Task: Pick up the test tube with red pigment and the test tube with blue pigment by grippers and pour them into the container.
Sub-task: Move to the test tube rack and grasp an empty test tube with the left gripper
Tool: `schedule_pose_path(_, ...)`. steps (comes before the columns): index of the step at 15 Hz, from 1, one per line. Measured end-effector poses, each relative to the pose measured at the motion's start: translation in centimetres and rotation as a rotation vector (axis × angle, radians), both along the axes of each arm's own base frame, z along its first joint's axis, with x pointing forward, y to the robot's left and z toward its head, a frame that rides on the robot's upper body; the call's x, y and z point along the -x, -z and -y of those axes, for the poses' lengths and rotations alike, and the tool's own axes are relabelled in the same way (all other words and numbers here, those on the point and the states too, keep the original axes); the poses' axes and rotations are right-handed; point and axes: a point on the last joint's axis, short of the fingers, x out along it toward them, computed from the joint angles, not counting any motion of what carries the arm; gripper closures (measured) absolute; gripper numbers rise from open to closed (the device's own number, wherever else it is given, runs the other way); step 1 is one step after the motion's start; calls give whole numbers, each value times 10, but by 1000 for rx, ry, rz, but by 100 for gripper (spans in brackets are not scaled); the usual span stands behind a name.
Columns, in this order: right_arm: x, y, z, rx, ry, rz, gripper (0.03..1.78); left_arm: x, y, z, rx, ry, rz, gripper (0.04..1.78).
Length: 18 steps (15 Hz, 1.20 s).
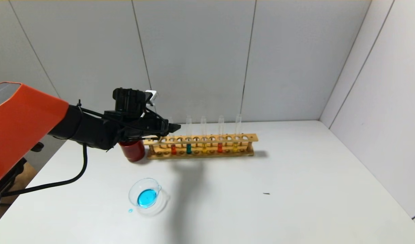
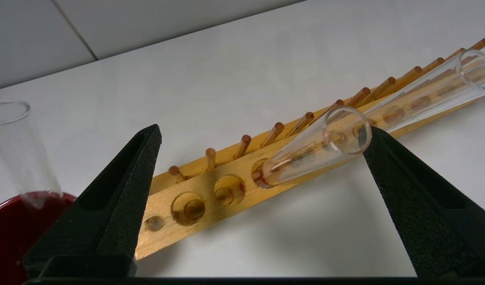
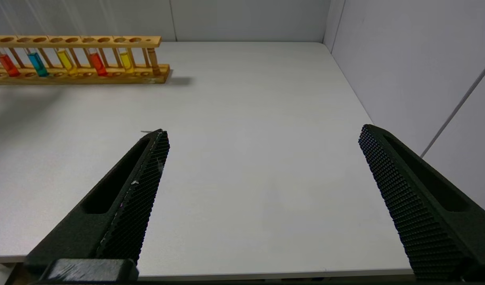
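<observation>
At the rack's (image 1: 200,145) left end, the left gripper (image 1: 172,128) hovers with fingers spread, empty, around the top of the leftmost red tube (image 1: 173,144). This tube stands upright, long axis vertical, one finger touching its rim. The blue tube (image 1: 189,142) stands one place to the right. The dish (image 1: 144,195) near the table's front already holds blue liquid. The right gripper (image 3: 262,158), also spread, is parked well apart. Glass rims are hard to see.

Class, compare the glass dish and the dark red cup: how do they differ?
The glass dish is clear and shallow; the dark red cup is opaque and taller. The dish holds blue liquid and sits near the table's front; the cup stands at the wooden rack's end, below the left hand. Both rest upright on the table.
</observation>
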Motion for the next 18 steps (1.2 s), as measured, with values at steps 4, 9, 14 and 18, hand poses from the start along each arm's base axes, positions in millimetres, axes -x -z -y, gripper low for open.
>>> schedule_pose_path(4, 0, 0, 0, 0, 1, 0, 6, -9, 6, 5, -4, 5, -1, 7)
schedule_pose_path(9, 0, 0, 0, 0, 0, 0, 6, -11, 13, 9, -12, 13, -14, 13)
schedule_pose_path(14, 0, 0, 0, 0, 1, 0, 6, -11, 14, 10, -13, 16, -15, 73)
schedule_pose_path(18, 0, 0, 0, 0, 0, 0, 6, -11, 16, 15, -14, 29, -15, 142)
